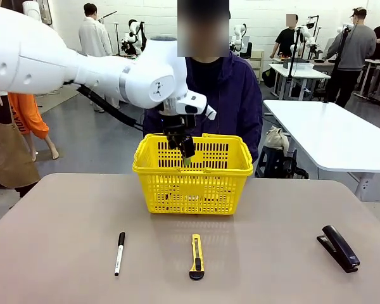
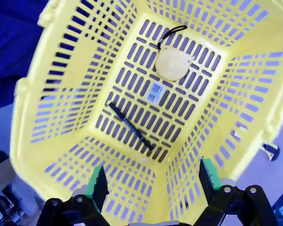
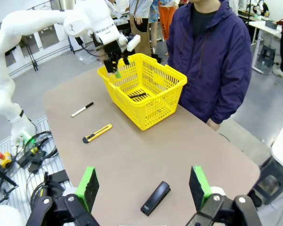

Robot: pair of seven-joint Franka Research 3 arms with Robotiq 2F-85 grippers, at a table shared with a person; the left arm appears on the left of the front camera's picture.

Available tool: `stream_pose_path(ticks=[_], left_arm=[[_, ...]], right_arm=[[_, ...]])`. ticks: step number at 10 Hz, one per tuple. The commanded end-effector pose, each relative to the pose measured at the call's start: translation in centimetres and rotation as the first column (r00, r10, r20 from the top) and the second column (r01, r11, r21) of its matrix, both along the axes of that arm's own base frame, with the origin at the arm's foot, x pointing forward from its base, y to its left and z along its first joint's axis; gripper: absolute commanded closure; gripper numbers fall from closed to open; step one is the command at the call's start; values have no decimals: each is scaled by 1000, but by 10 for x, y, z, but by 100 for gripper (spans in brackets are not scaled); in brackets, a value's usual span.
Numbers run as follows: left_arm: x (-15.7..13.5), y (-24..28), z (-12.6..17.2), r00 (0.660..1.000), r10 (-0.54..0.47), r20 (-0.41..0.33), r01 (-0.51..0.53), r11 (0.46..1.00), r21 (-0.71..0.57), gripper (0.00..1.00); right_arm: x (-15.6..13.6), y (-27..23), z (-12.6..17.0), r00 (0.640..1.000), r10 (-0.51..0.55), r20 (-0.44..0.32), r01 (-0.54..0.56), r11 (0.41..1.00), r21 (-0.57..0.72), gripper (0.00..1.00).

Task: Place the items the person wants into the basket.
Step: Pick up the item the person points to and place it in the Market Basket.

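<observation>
My left end effector (image 2: 153,179) hangs wide open and empty over the basket (image 2: 61,94). On the basket floor below, the pen (image 2: 130,126) lies flat and the tape measure (image 2: 172,65) sits beyond it, so I judge both delivered. My right end effector (image 3: 144,186) is spread wide too, holding nothing, above the stapler (image 3: 155,197). The stapler lies on the surface (image 3: 132,155) well apart from the basket and is likely my next pick. The marker (image 1: 119,252) and utility knife (image 1: 196,256) lie before the basket, clear of that path. The person (image 1: 231,95) stands just behind it.
</observation>
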State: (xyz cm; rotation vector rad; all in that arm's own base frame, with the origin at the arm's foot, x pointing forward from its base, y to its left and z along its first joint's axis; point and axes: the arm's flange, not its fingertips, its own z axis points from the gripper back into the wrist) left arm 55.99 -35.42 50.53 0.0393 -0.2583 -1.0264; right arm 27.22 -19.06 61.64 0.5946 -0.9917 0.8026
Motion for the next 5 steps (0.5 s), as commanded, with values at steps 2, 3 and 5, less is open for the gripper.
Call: stream_pose_path(ticks=[2, 3, 5], left_arm=[[-81, 66, 72, 995, 26, 93, -30, 999, 43, 0], [-116, 88, 83, 991, 43, 124, -53, 996, 78, 0], [-164, 147, 93, 984, 111, 139, -114, 993, 17, 0]], right_arm=[[2, 0, 3, 1000, 9, 27, -9, 1000, 19, 0], [2, 0, 3, 1000, 9, 27, -9, 1000, 19, 0], [2, 0, 3, 1000, 9, 27, -9, 1000, 19, 0]])
